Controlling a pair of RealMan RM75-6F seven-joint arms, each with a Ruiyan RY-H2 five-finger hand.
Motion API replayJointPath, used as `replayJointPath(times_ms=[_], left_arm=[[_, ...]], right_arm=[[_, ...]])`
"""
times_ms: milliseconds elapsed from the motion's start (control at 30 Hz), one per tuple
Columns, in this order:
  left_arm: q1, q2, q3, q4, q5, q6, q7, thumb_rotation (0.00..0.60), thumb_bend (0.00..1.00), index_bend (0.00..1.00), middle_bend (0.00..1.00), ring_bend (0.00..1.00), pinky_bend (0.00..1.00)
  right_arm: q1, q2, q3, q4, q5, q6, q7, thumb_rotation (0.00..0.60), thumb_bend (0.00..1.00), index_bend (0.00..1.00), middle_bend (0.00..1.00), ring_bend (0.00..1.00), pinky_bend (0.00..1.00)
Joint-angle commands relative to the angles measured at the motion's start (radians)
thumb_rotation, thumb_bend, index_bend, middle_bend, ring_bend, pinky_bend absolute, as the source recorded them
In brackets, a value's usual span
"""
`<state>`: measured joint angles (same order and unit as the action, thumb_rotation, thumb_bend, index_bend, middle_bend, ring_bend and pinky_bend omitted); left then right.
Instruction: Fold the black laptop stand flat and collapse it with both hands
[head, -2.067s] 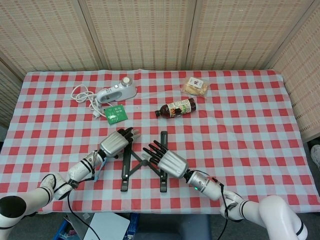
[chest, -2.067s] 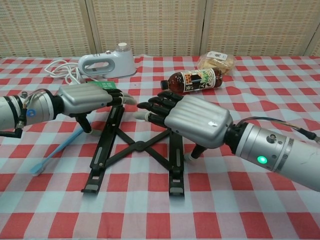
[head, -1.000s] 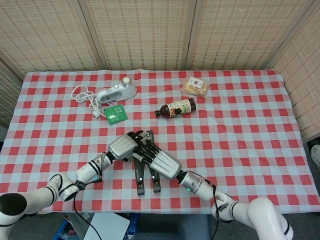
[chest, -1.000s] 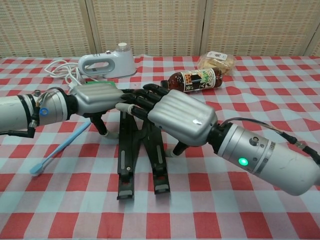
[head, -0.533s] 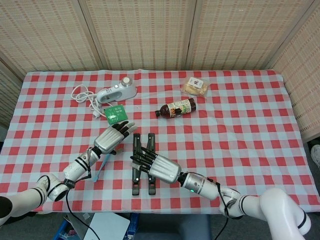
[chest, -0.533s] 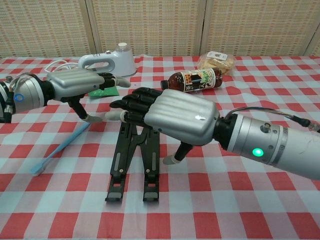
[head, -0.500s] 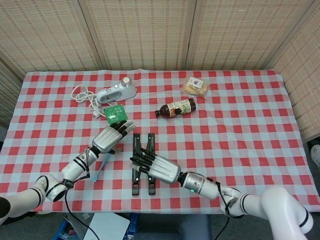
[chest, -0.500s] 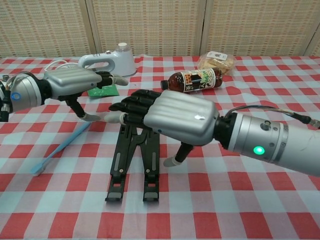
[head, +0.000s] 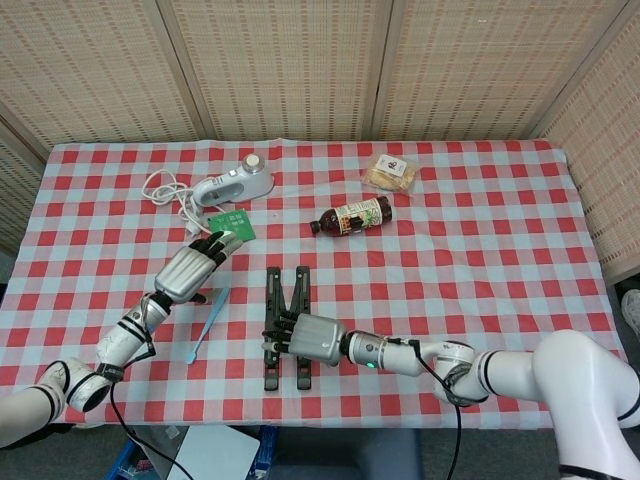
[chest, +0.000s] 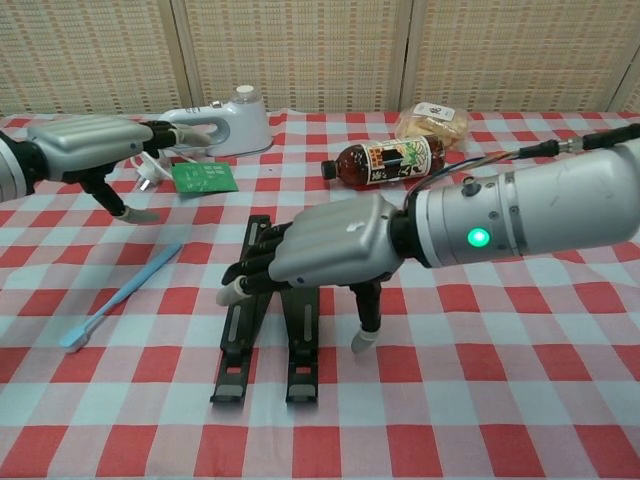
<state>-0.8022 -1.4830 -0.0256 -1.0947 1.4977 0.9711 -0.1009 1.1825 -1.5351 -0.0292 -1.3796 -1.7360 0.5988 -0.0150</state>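
The black laptop stand (head: 285, 300) lies flat on the checked cloth near the front edge, its two bars drawn close in a narrow V (chest: 243, 340). My right hand (head: 310, 340) hovers over the stand's middle, palm down, fingers drooping toward the left bar and thumb hanging at the right (chest: 325, 250). It holds nothing. My left hand (head: 195, 263) is off to the left, well apart from the stand, fingers stretched out flat and empty (chest: 85, 135).
A blue toothbrush (head: 207, 322) lies left of the stand. Behind are a green card (head: 231, 224), a white corded appliance (head: 233, 182), a brown bottle on its side (head: 352, 215) and a snack bag (head: 391, 172).
The stand's bars went from spread wide to pushed together. My left hand has since drawn away to the left. My right hand has slid toward the stand's near half and lowered.
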Motion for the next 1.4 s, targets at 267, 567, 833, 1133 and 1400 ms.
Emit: replayJointPath(times_ms=[267, 567, 833, 1133, 1400], left_arm=[[0.015, 0.006, -0.007, 0.008, -0.002, 0.011, -0.02, 0.6, 0.26, 0.0, 0.0, 0.01, 0.21], [0.026, 0.005, -0.006, 0.029, 0.002, 0.011, -0.039, 0.6, 0.26, 0.0, 0.0, 0.01, 0.21], [0.033, 0.004, -0.008, 0.041, 0.006, 0.016, -0.055, 0.6, 0.26, 0.0, 0.0, 0.01, 0.2], [0.036, 0.002, -0.009, 0.051, 0.013, 0.019, -0.067, 0.6, 0.26, 0.0, 0.0, 0.01, 0.2], [0.037, -0.001, -0.008, 0.056, 0.021, 0.021, -0.081, 0.6, 0.26, 0.0, 0.0, 0.01, 0.2]], right_arm=[[0.086, -0.032, 0.016, 0.052, 0.037, -0.106, 0.014, 0.6, 0.07, 0.0, 0.0, 0.0, 0.0], [0.136, -0.071, -0.002, 0.106, 0.04, -0.159, 0.039, 0.6, 0.11, 0.0, 0.0, 0.0, 0.0], [0.164, -0.083, -0.006, 0.125, 0.049, -0.175, 0.055, 0.6, 0.16, 0.0, 0.03, 0.0, 0.0], [0.17, -0.103, -0.016, 0.151, 0.048, -0.153, 0.058, 0.6, 0.17, 0.08, 0.16, 0.0, 0.0], [0.154, -0.131, -0.022, 0.193, 0.03, -0.072, 0.072, 0.6, 0.18, 0.25, 0.3, 0.0, 0.0]])
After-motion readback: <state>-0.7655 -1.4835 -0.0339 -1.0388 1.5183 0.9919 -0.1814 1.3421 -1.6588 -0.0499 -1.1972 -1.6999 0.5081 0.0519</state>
